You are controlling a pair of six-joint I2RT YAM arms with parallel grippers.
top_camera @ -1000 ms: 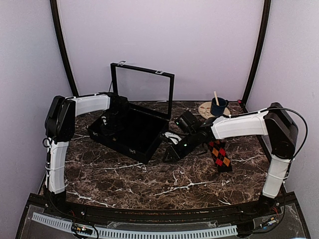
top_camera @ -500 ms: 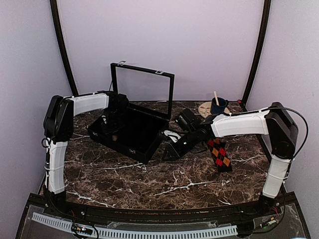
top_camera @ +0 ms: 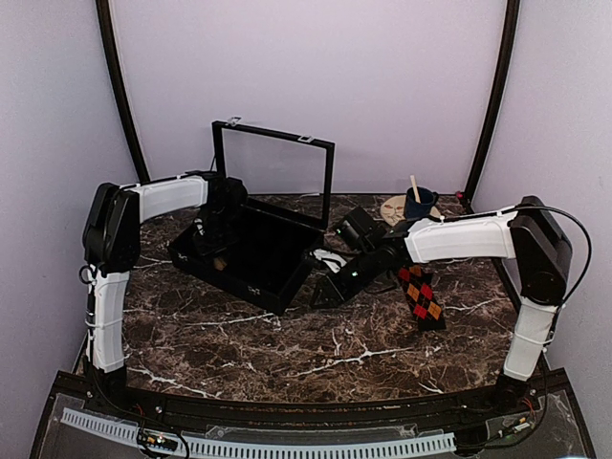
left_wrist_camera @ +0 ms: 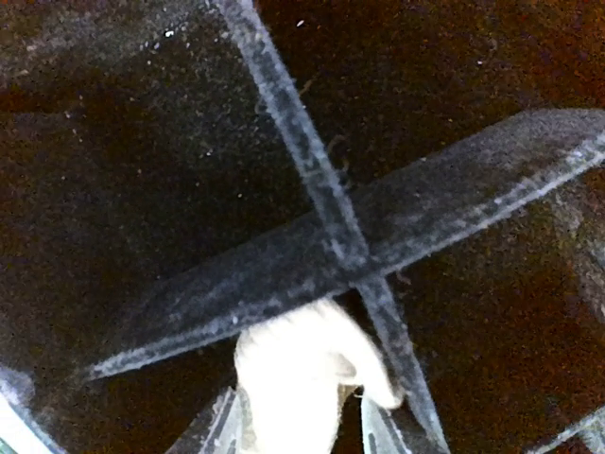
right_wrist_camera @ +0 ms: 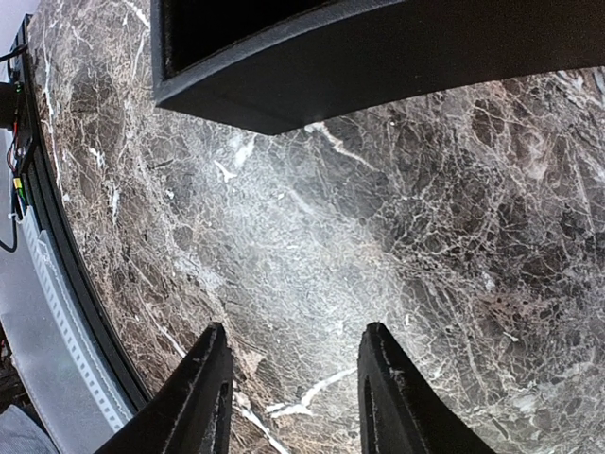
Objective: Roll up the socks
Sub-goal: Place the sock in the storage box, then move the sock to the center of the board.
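Observation:
One of the socks point(top_camera: 421, 295) lies flat on the marble table, black with red-orange diamonds, just beneath my right forearm. My right gripper point(top_camera: 330, 287) hangs low beside the black box's point(top_camera: 251, 251) near right corner. It point(right_wrist_camera: 295, 331) is open over bare marble with nothing between the fingers. My left gripper point(top_camera: 215, 244) reaches down into the box. A pale tan soft bundle point(left_wrist_camera: 298, 364), seemingly a rolled sock, rests against the crossing dividers point(left_wrist_camera: 345, 246) there. My left gripper point(left_wrist_camera: 298, 407) is open around it, with a gap at the right finger point(left_wrist_camera: 378, 430).
The box's glass lid point(top_camera: 273, 172) stands upright at the back. A dark blue mug point(top_camera: 418, 203) with a stick in it sits on a round wooden coaster point(top_camera: 394, 208) at the back right. The box's corner point(right_wrist_camera: 284, 85) is close ahead of my right fingers.
My left gripper has opened around the pale bundle inside the box. My right gripper has slid slightly left toward the box corner.

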